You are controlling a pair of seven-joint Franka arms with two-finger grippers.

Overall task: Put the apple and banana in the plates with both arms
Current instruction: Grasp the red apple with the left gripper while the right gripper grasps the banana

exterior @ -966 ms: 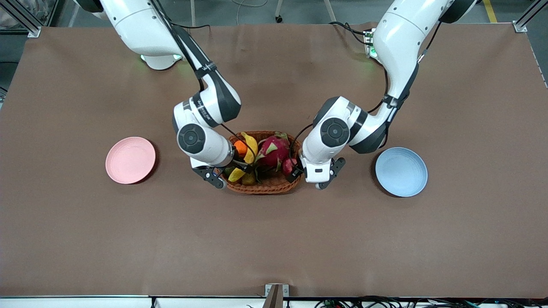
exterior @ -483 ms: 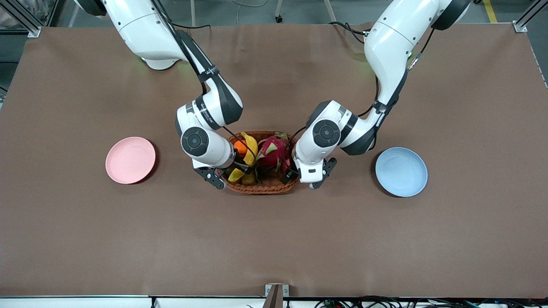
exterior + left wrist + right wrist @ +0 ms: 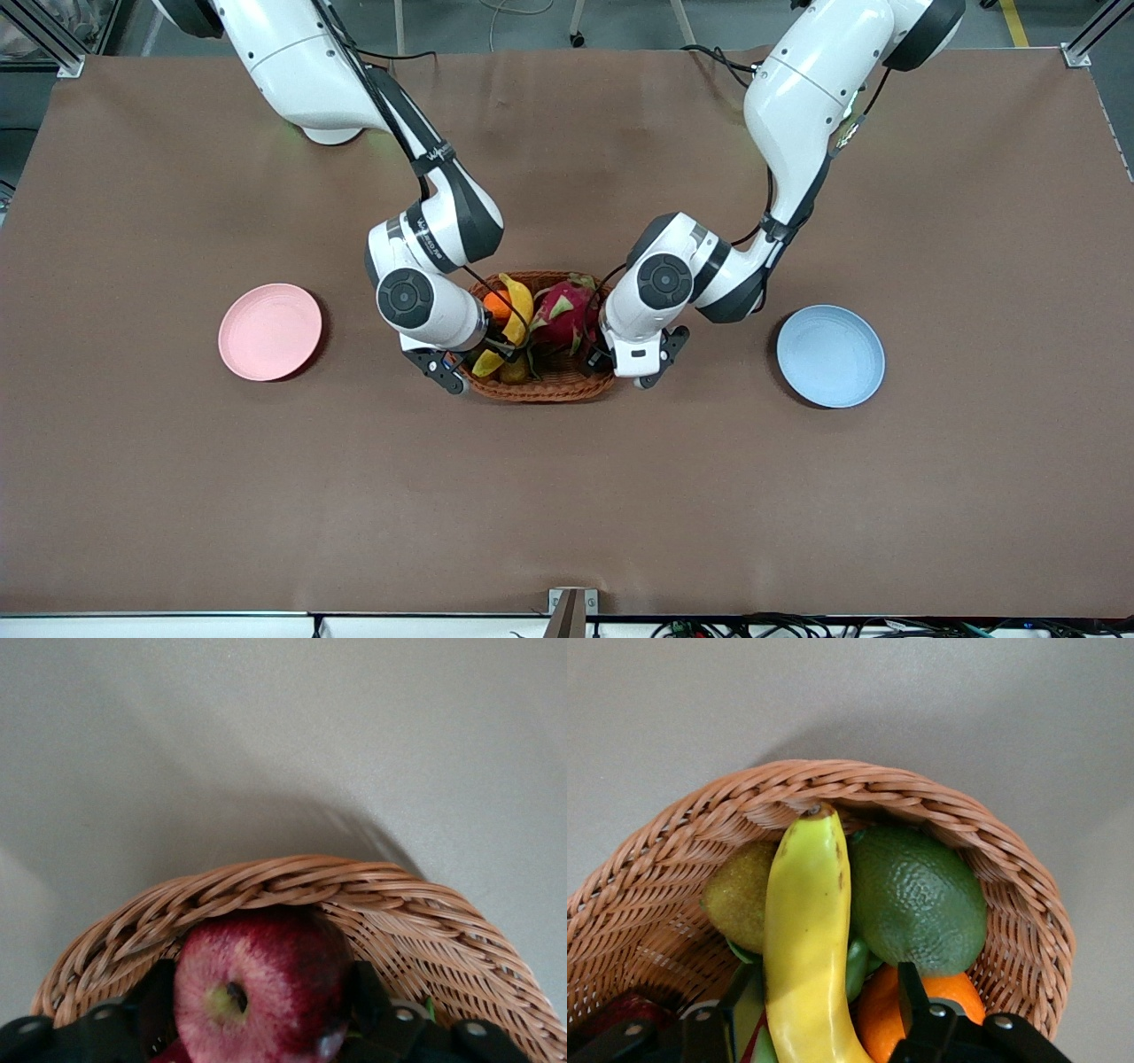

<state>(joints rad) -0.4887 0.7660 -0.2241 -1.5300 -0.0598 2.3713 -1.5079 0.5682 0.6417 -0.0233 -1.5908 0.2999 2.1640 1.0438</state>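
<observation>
Toward the right arm's end of the table, the pink plate (image 3: 270, 332) lies bare, well apart from the basket (image 3: 549, 385) at the middle.

The right gripper (image 3: 828, 992) is down in the basket at the end closest to that plate. Its fingers (image 3: 912, 997) are spread on either side of the banana (image 3: 806, 930). 1 is close to the peel. The other stands off it, with the orange in the gap. The banana lies on top of the other fruit, 1 tip against the wicker rim.

The left gripper (image 3: 257, 992) is down at the basket's other end, beside the dragon fruit (image 3: 563, 310). Its fingers (image 3: 368, 992) are spread wide around the apple (image 3: 257, 983), close against both sides, and no squeeze shows. The apple sits low, just inside the rim.

The blue plate (image 3: 830, 356) lies bare toward the left arm's end, well apart from the basket.

This looks like the grasping step for both fruits, with neither yet lifted. Next, each gripper probably needs to close firmly and rise straight up to clear the wicker wall. Then each can carry outward to its own plate. The banana's length may drag on neighbouring fruit, so a slow lift seems wise.
</observation>
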